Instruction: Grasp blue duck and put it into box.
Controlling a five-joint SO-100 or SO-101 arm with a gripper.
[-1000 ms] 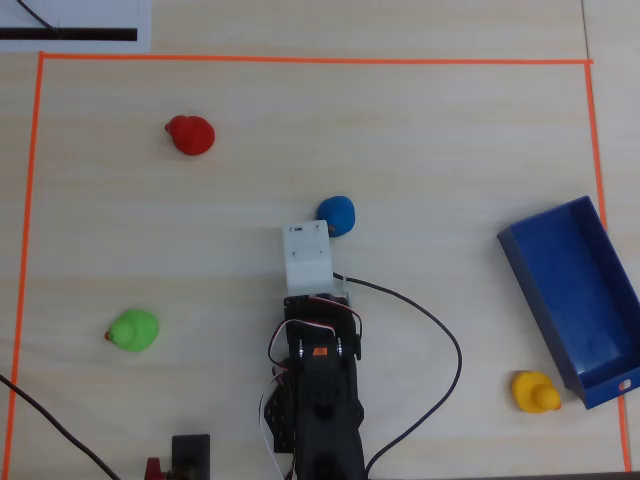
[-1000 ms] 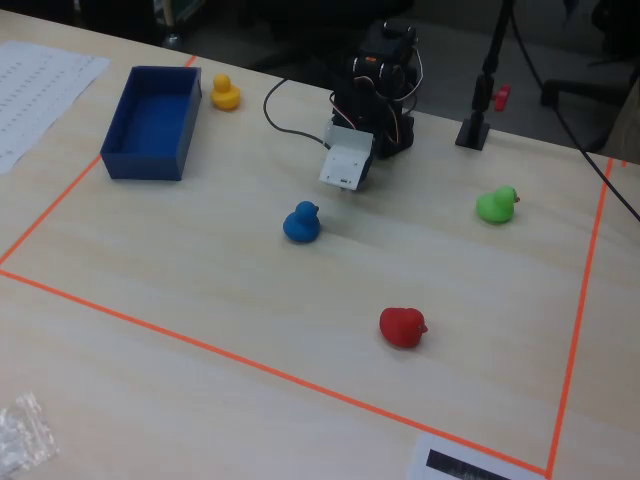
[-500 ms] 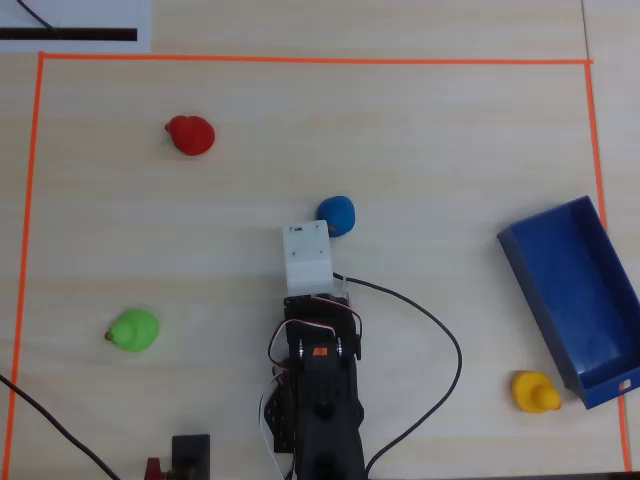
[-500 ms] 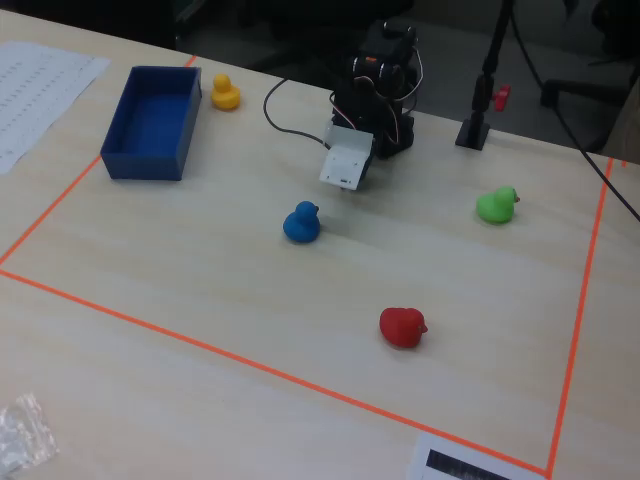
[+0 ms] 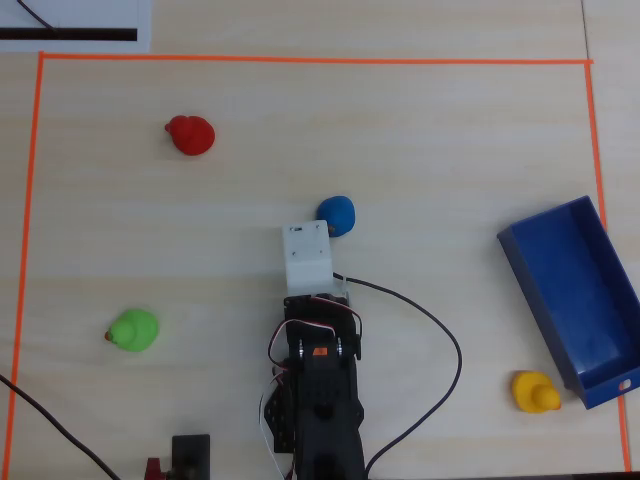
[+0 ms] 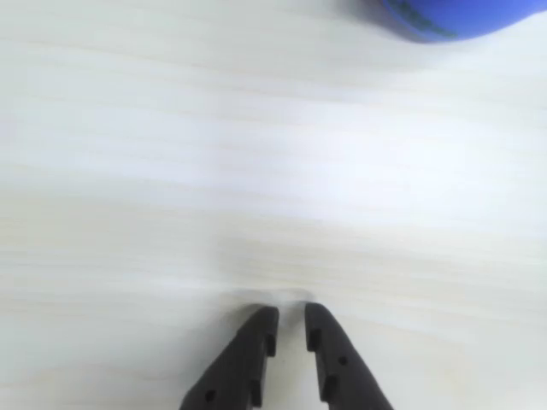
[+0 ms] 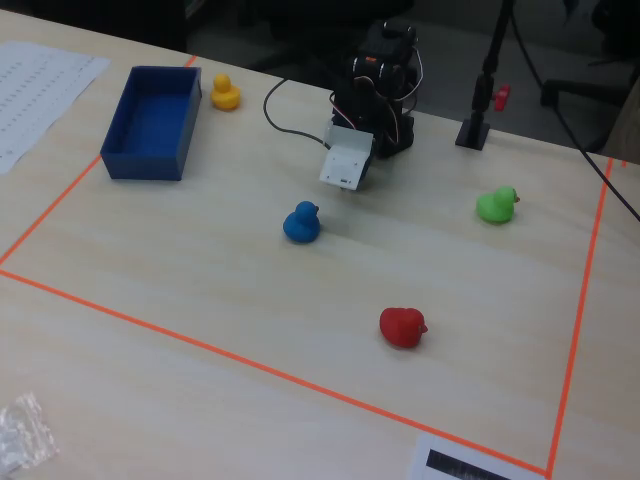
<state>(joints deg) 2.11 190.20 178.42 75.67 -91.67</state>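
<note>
Table (image 5: 300,150): pale wood-grain top, and an orange tape border (image 5: 300,60) marks out the working rectangle in the overhead view.
Box (image 5: 580,300): deep-blue open tray at the right edge of the overhead view, sitting at a slant, nothing in it; in the fixed view it is at upper left (image 7: 152,125).
Arm (image 5: 320,390): black, coming in from the bottom centre of the overhead view, with a white housing (image 5: 307,258) at its front end; a black cable (image 5: 440,340) loops off to its right.
Blue duck (image 5: 337,214): on the table just past the white housing, slightly to its right in the overhead view, and well apart from the box. The fixed view shows it standing free (image 7: 301,222). In the wrist view only a blue sliver shows at the top right edge (image 6: 453,17).
Gripper (image 6: 291,318): black fingers nearly together with only a thin slit between the tips, clamped on nothing, low over bare table, short of the duck.
Red duck (image 5: 190,134): upper left in the overhead view.
Green duck (image 5: 134,330): left of the arm.
Yellow duck (image 5: 535,391): just beside the box's near corner.
</note>
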